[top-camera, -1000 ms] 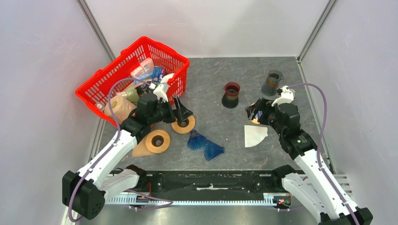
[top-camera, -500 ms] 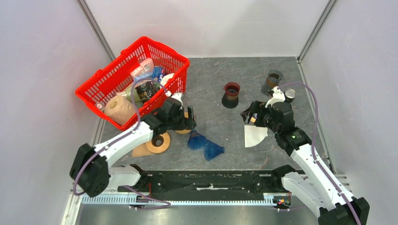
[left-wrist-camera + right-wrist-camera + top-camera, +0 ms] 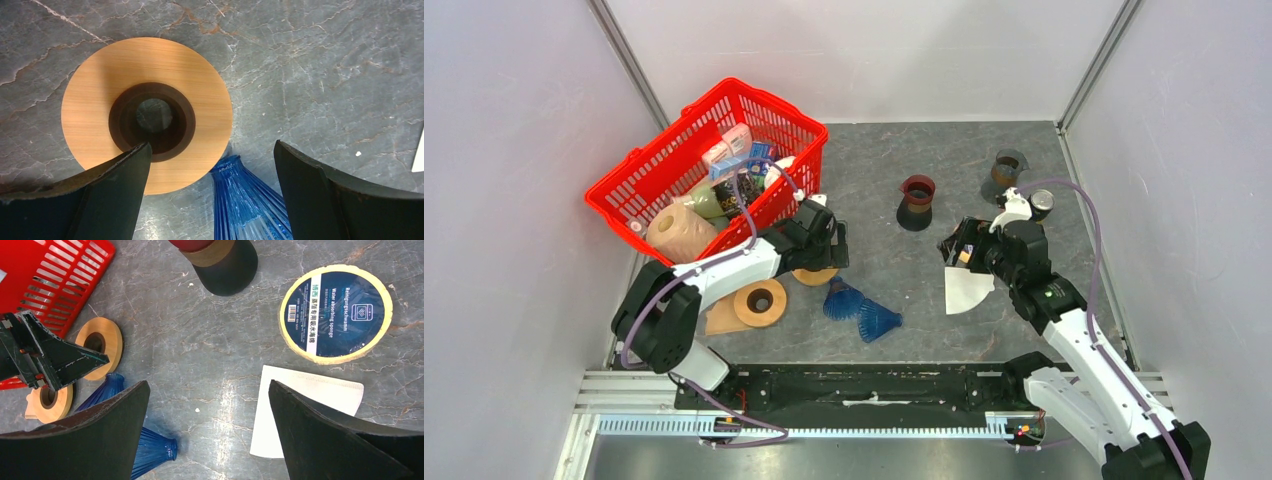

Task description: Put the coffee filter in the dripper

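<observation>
White paper coffee filter (image 3: 967,290), flat on grey marbled table (image 3: 874,160) under right gripper (image 3: 956,250), beside round yellow-rimmed sponge disc with blue label (image 3: 336,314); not in a dripper. Two blue ribbed plastic dripper cones (image 3: 861,310), on their sides, left of filter, apart from it. Right gripper fingers spread wide, empty. Left gripper (image 3: 210,150) likewise spread, empty, above flat wooden ring with dark centre hole (image 3: 146,114). Red plastic basket (image 3: 659,135) at far left.
</observation>
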Tool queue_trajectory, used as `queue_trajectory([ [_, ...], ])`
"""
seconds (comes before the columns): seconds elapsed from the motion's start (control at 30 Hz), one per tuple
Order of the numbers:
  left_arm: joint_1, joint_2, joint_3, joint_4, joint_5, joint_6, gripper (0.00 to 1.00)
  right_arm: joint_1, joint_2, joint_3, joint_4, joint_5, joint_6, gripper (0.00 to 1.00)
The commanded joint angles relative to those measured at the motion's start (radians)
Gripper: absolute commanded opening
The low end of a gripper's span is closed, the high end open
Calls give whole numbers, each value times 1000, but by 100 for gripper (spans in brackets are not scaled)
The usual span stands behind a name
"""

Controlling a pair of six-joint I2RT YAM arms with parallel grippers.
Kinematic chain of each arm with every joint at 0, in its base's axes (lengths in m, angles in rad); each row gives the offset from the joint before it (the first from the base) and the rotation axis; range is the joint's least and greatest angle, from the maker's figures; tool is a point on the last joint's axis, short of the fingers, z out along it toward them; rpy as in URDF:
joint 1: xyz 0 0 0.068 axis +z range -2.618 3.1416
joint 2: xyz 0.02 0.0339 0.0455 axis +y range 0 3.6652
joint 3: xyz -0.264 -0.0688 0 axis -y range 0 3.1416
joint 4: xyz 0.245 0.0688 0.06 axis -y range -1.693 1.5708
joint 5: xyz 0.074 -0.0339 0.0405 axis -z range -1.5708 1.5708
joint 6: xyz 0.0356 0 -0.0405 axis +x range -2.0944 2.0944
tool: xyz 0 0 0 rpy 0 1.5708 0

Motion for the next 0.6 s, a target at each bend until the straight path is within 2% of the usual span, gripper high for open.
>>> queue_trajectory([
  [0.0,-3,33,44,27,-67,12,98,1,3,3,30,20,-17,97],
  [0.57,-6,193,120,-19,-120,9,93,1,-19,-7,25,50,-27,97],
])
